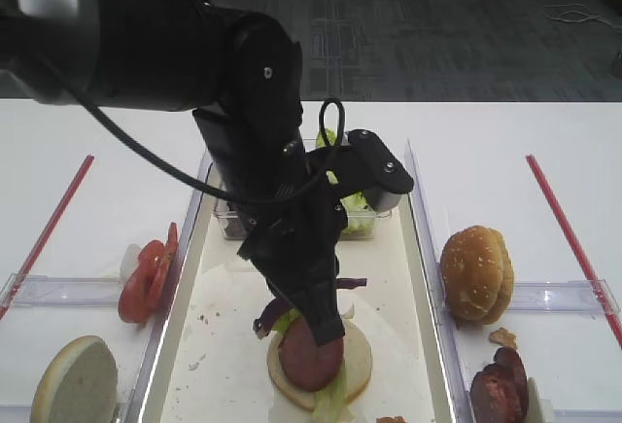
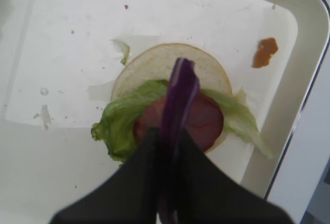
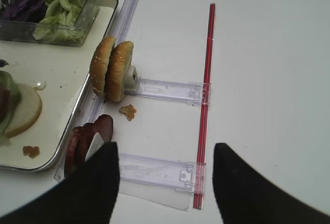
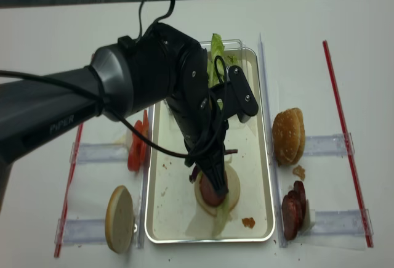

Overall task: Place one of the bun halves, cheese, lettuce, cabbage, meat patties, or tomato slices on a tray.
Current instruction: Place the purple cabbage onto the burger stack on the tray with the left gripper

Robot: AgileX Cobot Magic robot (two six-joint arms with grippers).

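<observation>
Left gripper (image 2: 172,147) pinched on the cabbage (image 2: 178,98) strip, poised over the meat patty (image 2: 198,121) on the bun half (image 2: 165,62) in the tray (image 2: 309,44) — probably not touching yet — next: lower, release.

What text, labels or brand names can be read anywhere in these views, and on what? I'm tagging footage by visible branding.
"PIPER": grey letters on the black left arm, in the realsense high view.
No other readable text: none on the tray, the food or the table.
</observation>
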